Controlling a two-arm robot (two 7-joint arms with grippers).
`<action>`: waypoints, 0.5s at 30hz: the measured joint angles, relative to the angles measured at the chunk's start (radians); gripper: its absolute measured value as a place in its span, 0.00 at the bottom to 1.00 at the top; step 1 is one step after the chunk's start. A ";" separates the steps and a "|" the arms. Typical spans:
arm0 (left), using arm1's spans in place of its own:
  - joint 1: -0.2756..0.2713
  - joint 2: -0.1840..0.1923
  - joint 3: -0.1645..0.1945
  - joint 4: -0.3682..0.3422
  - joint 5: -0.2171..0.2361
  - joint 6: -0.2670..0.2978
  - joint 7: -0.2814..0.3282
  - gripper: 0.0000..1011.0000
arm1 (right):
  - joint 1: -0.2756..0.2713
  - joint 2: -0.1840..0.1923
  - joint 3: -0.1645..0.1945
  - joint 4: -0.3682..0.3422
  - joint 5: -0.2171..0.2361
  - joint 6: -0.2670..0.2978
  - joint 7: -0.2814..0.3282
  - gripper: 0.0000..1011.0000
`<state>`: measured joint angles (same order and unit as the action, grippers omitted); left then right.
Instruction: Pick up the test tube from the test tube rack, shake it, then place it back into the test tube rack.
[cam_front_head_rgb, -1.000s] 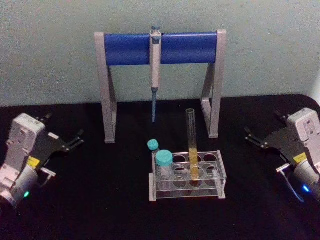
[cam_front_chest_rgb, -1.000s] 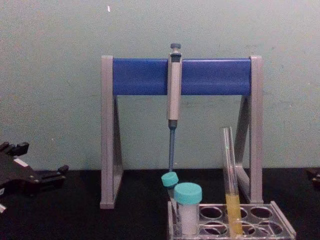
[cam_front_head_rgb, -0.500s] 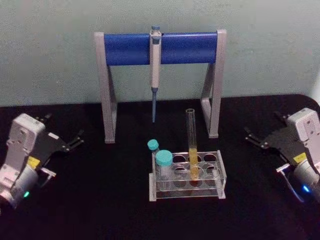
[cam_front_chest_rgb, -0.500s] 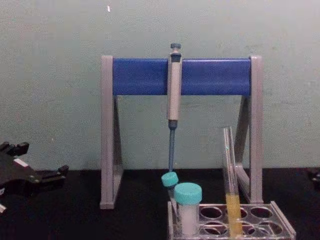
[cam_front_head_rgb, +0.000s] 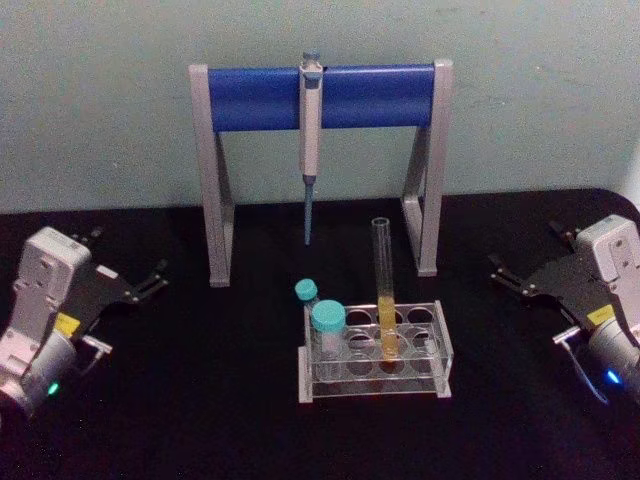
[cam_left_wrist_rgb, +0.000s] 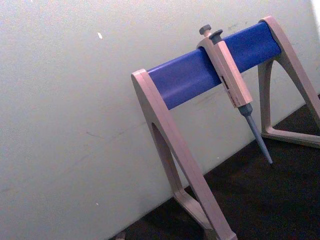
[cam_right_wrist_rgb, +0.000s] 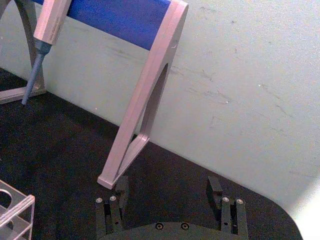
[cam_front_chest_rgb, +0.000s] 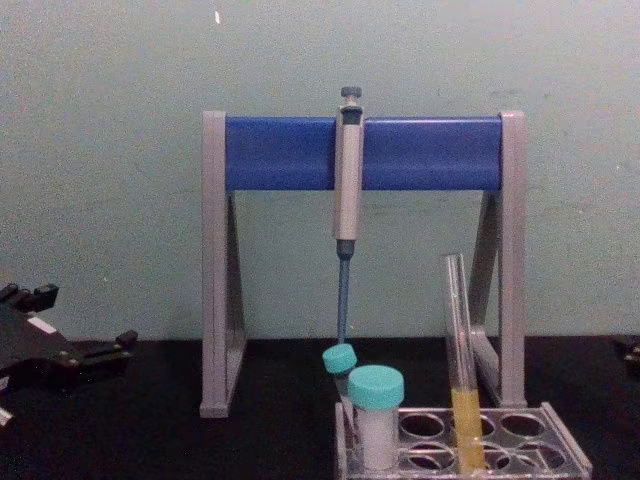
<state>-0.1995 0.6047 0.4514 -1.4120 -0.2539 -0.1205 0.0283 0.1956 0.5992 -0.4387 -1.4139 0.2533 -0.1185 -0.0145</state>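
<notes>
Pale wall (cam_front_head_rgb: 100, 100) behind a black desk (cam_front_head_rgb: 200, 420).
The wall was plain greenish-white with faint scuffs and specks; the desk's matte black top ran straight back to meet it.

The test tube (cam_front_head_rgb: 382, 268) looks glass, the test tube rack (cam_front_head_rgb: 372, 390) glossy plastic.
</notes>
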 joint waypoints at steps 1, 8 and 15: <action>0.000 0.000 0.000 0.000 0.000 0.000 0.000 1.00 | -0.001 -0.001 0.002 -0.001 0.000 0.000 0.003 0.99; 0.000 0.000 0.000 0.000 0.000 0.000 0.000 1.00 | -0.019 -0.005 0.022 -0.021 0.007 0.014 0.024 0.99; 0.000 0.000 0.000 0.000 0.000 0.000 0.000 1.00 | -0.055 -0.004 0.048 -0.070 0.048 0.041 0.065 0.99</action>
<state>-0.1995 0.6047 0.4514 -1.4120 -0.2539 -0.1205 0.0283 0.1404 0.5950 -0.3909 -1.4834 0.3013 -0.0773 0.0501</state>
